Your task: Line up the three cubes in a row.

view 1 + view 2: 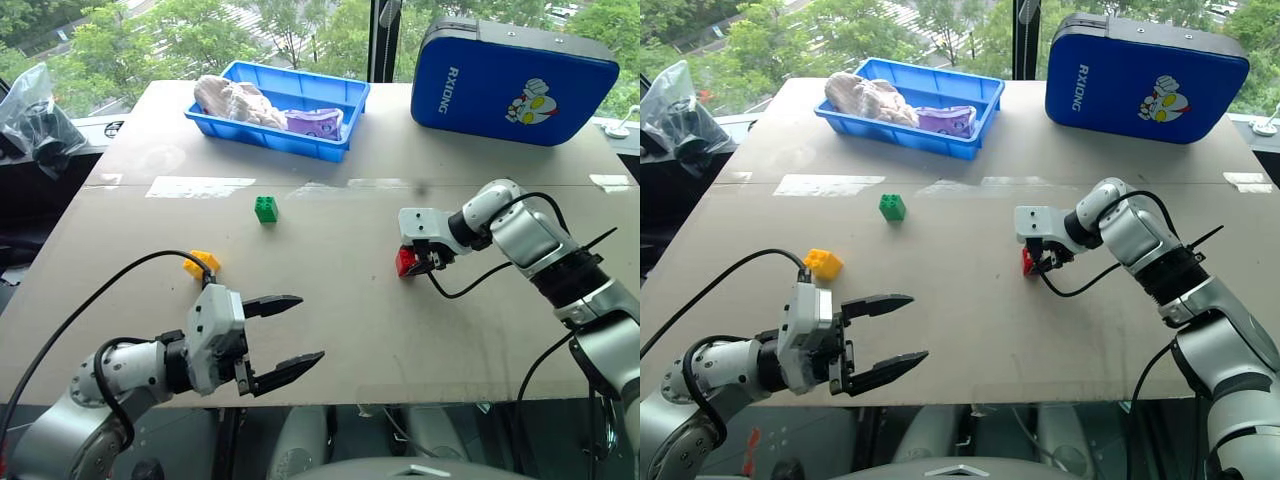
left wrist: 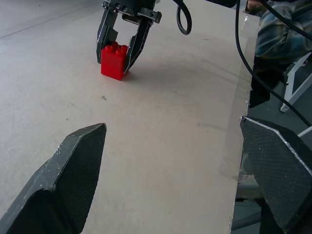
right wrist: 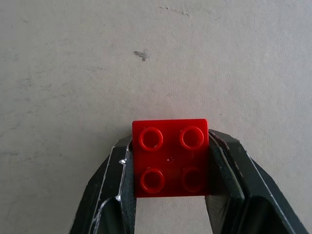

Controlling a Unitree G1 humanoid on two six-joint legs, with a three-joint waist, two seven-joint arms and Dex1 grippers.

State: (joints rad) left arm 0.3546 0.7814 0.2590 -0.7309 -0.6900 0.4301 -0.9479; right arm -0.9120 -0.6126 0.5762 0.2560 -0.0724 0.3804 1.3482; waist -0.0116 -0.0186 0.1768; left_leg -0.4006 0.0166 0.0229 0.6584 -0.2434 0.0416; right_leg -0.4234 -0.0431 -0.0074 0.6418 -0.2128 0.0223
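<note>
Nearest the head camera, the left gripper [image 1: 285, 335] is held just above the near edge of the table [image 1: 330, 330], its two black fingers [image 1: 272, 304] spread wide apart with nothing between them. A black cable is looped from its wrist back over the tabletop. Just beyond that wrist, the yellow-orange brick [image 1: 823, 263] is seen lying on the table, close to the gripper but not touched by it.

Toward the right of the table, the right gripper [image 1: 412, 262] is pointed steeply down and is clamped on the red brick [image 3: 170, 157]. The brick's two opposite sides are pressed by the fingers [image 3: 114, 187], and its four studs are turned up toward the wrist camera. In the left wrist view the red brick's base appears to be on the tabletop.

The green brick [image 1: 266, 209] is set apart, farther back and between the two arms, well away from both other bricks.

At the far edge, a blue tray [image 1: 340, 95] is found holding a crumpled pale bundle [image 1: 235, 100] and a purple packet [image 1: 315, 122]. A blue case [image 1: 470, 90] with a cartoon figure is placed to its right.
</note>
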